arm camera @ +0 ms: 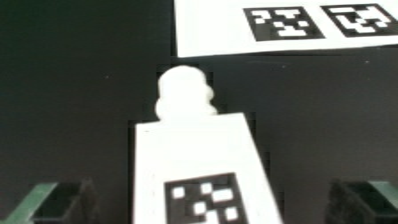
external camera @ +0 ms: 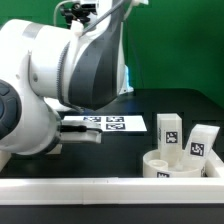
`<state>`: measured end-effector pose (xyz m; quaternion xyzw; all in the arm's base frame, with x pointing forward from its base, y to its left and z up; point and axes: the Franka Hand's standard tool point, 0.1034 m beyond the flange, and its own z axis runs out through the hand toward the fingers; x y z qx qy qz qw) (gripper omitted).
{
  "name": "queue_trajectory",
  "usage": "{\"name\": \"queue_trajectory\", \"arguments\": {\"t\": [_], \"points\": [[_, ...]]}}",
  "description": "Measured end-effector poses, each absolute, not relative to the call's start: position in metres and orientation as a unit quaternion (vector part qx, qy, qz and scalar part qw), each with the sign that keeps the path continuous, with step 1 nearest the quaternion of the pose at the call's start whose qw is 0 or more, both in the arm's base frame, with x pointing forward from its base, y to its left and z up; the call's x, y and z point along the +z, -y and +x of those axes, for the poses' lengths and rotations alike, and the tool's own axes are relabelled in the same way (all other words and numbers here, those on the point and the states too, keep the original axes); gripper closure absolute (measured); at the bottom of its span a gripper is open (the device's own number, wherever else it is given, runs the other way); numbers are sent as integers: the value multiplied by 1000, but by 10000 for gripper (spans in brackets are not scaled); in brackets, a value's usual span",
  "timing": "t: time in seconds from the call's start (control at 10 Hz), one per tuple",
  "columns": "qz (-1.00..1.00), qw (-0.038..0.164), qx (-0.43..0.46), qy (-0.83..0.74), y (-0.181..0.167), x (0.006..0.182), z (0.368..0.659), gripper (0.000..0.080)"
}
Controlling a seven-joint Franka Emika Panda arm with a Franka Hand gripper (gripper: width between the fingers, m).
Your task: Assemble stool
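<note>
Noted pincer released in the wrist view: dark fingers spread well apart, one to each side of a white leg, with strips of black bench showing in both gaps. No contact with the leg seen. Recorded the leg lying flat on the bench, with a rounded knob at the end away from the fingers and a square black-and-white tag on the face nearest them. Logged the marker board beyond the knob end, apart from the leg, with two tags legible. Found the white and grey arm filling the upper left and centre of the exterior view and screening the lying leg, so it could not be checked from there. Located the marker board flat on the bench at mid-frame, just past the arm. Located the round seat at the lower right of the frame, rim up. Noted an upright leg standing at its far edge and a second leg tilted over its right edge, each tagged; unable to tell whether inside the dish or just behind it. Logged a long white rail along the bottom of the frame.
</note>
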<state>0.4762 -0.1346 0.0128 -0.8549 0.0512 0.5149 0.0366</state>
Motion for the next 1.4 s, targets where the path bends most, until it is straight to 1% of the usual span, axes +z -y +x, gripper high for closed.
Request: {"name": "queue_trajectory", "arguments": {"t": [0.1,0.2,0.3,0.4,1.0,1.2,1.3,1.4], "points": [[-855,37,515,-51,135,13,476,261],[-855,37,515,-51,135,13,476,397],[-855,37,515,-51,135,13,476,397],[-855,37,515,-51,135,13,476,465],[-855,36,514,-52,135,13,477,463],[-862,4,499,-92,101,37,498,463],[-860,-25,493,-130,75,45,510,463],[-862,-43,483,-147,57,51,523,463]]}}
